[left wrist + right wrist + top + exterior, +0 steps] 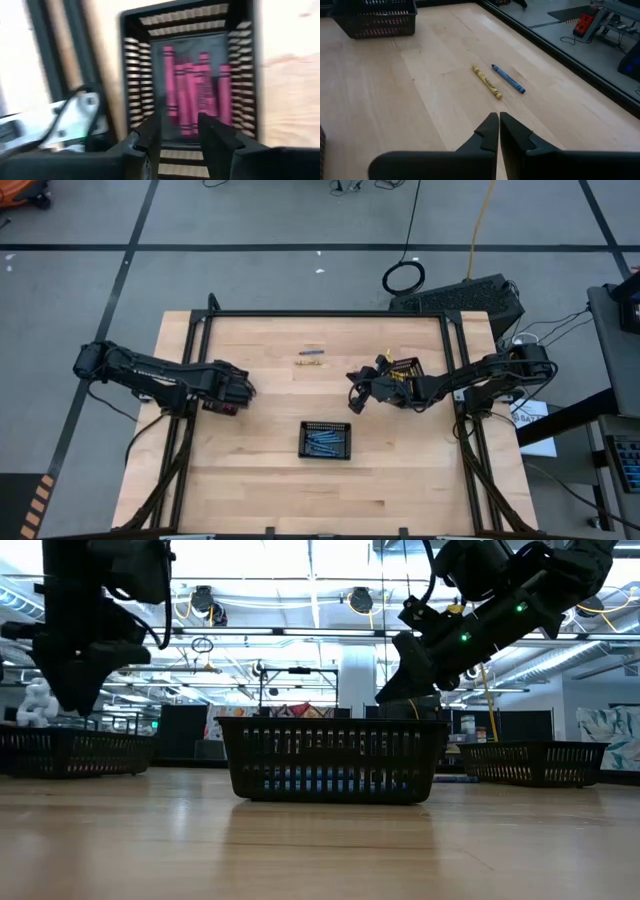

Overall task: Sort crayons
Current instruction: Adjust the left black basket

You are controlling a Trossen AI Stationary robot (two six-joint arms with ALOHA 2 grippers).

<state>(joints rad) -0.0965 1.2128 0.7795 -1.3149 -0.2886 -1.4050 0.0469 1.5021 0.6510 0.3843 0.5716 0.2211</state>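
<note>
Two loose crayons lie flat on the far middle of the table: a yellow one (pixel 486 82) and a blue one (pixel 508 78). My right gripper (pixel 498 125) hovers shut above the wood, near side of them, touching nothing. My left gripper (pixel 180 132) hangs open over a black tray (pixel 135 75) at the table's left. Several pink crayons (pixel 192 95) lie on that tray's floor, and nothing is between the fingers. In the high view the left gripper (pixel 240 393) covers most of this tray.
A black tray (pixel 326 440) holding blue crayons stands at the middle near side. Another tray (pixel 405 368) with yellow crayons sits under my right arm. A black frame borders the table's left, right and far edges. Bare wood lies between the trays.
</note>
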